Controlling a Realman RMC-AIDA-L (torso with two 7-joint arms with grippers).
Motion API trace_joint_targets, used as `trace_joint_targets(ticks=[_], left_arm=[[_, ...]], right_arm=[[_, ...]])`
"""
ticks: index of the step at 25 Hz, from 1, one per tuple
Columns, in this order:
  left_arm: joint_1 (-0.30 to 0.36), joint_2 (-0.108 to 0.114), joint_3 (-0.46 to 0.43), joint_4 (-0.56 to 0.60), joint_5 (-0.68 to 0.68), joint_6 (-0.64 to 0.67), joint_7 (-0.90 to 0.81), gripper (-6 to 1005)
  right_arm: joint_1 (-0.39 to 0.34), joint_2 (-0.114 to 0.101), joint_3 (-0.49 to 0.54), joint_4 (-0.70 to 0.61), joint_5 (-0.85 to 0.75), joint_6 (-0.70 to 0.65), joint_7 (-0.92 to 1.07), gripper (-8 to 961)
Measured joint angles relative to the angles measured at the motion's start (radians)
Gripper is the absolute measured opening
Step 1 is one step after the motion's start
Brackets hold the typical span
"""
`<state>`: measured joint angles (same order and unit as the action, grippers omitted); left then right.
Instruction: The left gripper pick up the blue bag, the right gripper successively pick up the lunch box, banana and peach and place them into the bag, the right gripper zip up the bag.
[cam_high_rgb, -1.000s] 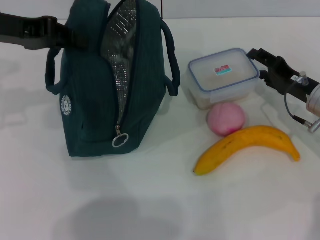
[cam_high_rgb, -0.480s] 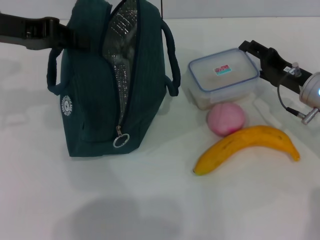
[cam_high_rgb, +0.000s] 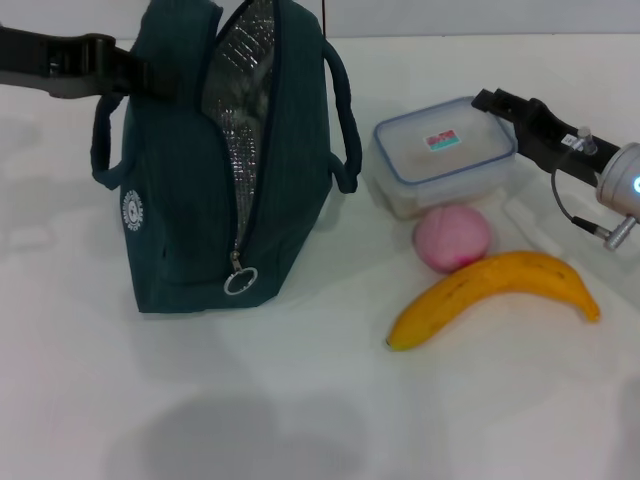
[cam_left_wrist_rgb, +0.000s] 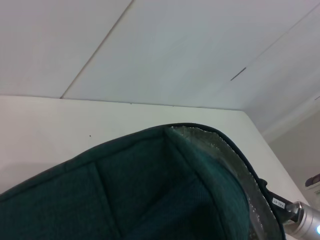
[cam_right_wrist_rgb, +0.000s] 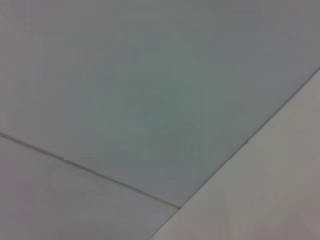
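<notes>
bag (cam_high_rgb: 220, 170) top cut off by frame edge; left claw (cam_high_rgb: 140, 75) fingertips in front of bag side

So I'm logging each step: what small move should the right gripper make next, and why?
Probably close on the lunch box and lift it. The right gripper sits at the box's far right corner, while the left gripper holds the blue bag upright and unzipped. The peach and banana lie untouched on the table.
</notes>
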<state>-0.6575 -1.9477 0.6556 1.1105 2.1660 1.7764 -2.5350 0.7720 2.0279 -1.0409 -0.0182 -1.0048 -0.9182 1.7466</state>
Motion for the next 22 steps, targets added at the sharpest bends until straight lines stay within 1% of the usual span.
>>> trace_joint_targets(ticks=[5, 10, 18, 22], left_arm=[[0.001, 0.001, -0.002, 0.001, 0.000, 0.001, 0.000, 32], [0.003, 0.001, -0.001, 0.000, 0.000, 0.001, 0.000, 33], [0.002, 0.001, 0.001, -0.001, -0.002, 0.003, 0.002, 33], [0.003, 0.001, 0.001, -0.001, -0.003, 0.003, 0.002, 33]], right_arm=[[-0.021, 0.000, -0.019, -0.029, 0.007, -0.007, -0.002, 603], [-0.025, 0.000, -0.013, -0.026, 0.010, -0.017, -0.002, 360], [-0.029, 0.000, -0.011, -0.023, 0.014, -0.025, -0.003, 234], [-0.046, 0.000, -0.010, -0.032, 0.021, -0.046, -0.007, 200]])
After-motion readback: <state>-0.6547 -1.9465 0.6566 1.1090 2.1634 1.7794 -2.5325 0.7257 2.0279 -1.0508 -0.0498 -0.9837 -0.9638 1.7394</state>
